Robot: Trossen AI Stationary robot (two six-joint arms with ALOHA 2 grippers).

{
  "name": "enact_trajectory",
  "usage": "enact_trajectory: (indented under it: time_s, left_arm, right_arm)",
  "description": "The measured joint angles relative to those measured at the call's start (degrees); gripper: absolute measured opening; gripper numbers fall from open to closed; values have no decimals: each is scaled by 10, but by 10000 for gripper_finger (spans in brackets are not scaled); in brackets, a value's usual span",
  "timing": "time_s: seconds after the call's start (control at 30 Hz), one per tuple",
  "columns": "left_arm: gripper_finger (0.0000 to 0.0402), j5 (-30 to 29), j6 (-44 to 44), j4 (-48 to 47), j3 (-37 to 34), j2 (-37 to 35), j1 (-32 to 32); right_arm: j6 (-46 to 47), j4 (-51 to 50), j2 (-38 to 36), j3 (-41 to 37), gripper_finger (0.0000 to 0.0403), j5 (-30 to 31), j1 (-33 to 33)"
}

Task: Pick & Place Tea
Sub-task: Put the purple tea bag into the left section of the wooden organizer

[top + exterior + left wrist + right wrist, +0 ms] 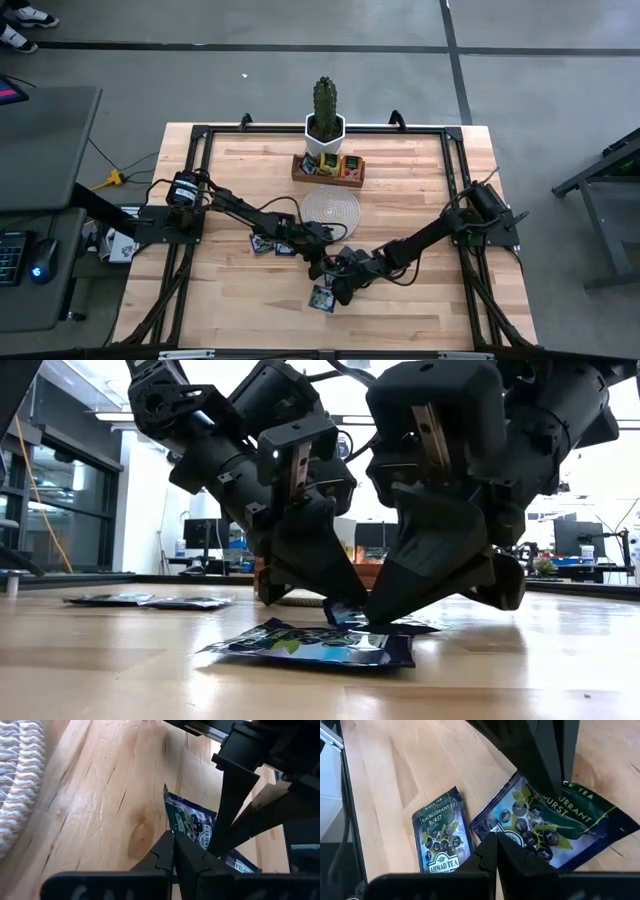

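A dark blue tea sachet lies tilted on the table near its front middle, and both grippers are on it. My right gripper is shut at one edge of it. My left gripper is shut at the opposite end. In the low view the two grippers slant down side by side onto this sachet. A second dark blue sachet lies flat beside it, nearer the front edge. My left gripper has the sachet's end edge between its two shut fingertips, slanting down from the table's left. That end is raised off the wood. My right gripper pinches the sachet's opposite edge between its shut fingertips, slanting down from the table's right; its own fingers hide how far in the sachet reaches.
Two more sachets lie under the left arm. The round woven mat is just beyond the grippers. Behind it stand the wooden tray with sachets and a potted cactus.
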Motion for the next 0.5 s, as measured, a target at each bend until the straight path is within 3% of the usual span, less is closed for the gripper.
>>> enact_trajectory:
  time_s: [0.5]
  left_arm:
    - [0, -4, 26, -1, 0, 0, 0]
  right_arm:
    - [-40, -140, -132, -3, 0, 54, 1]
